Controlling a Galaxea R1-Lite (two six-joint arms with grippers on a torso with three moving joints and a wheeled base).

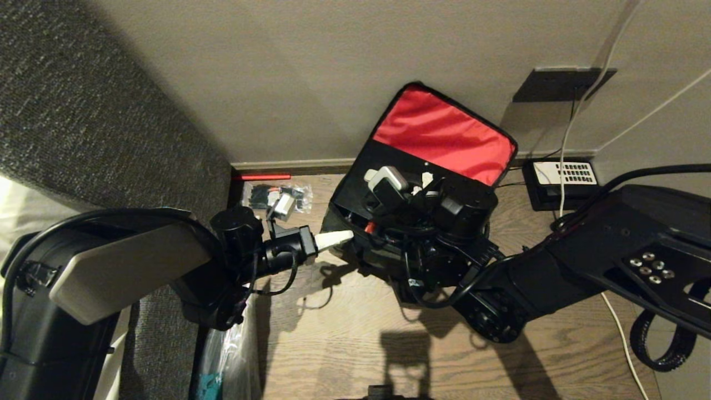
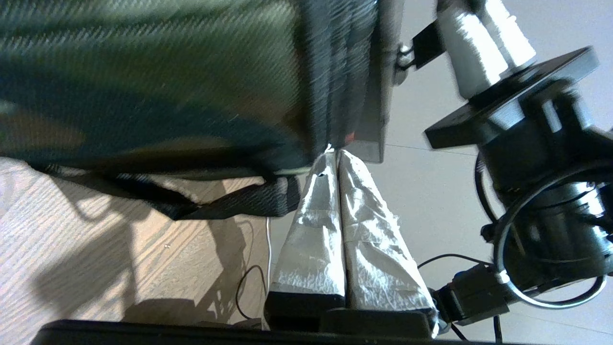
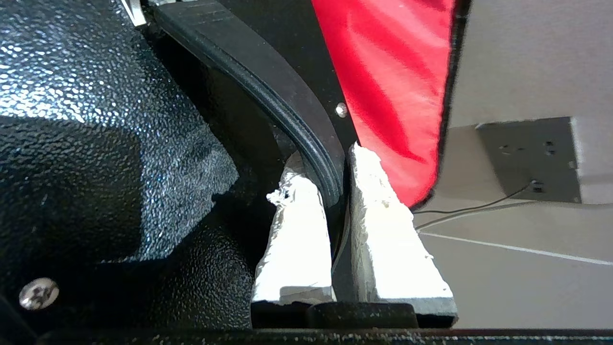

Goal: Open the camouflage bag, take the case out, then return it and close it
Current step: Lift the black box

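The right end effector (image 3: pixel 335 191) pinches the black handle of the case (image 3: pixel 268 91) between its white fingers (image 3: pixel 297 239), inside the open bag (image 1: pixel 361 216). Just behind it the bag's red-lined lid (image 1: pixel 444 136) leans back against the wall. The left end effector (image 1: pixel 339 238), fingers pressed together and empty, has its tips touching the bag's near corner on the wooden floor (image 1: pixel 344 333). Beyond the left end effector lies a clear plastic bag (image 1: pixel 280 200); past the right arm sits a telephone (image 1: pixel 561 180).
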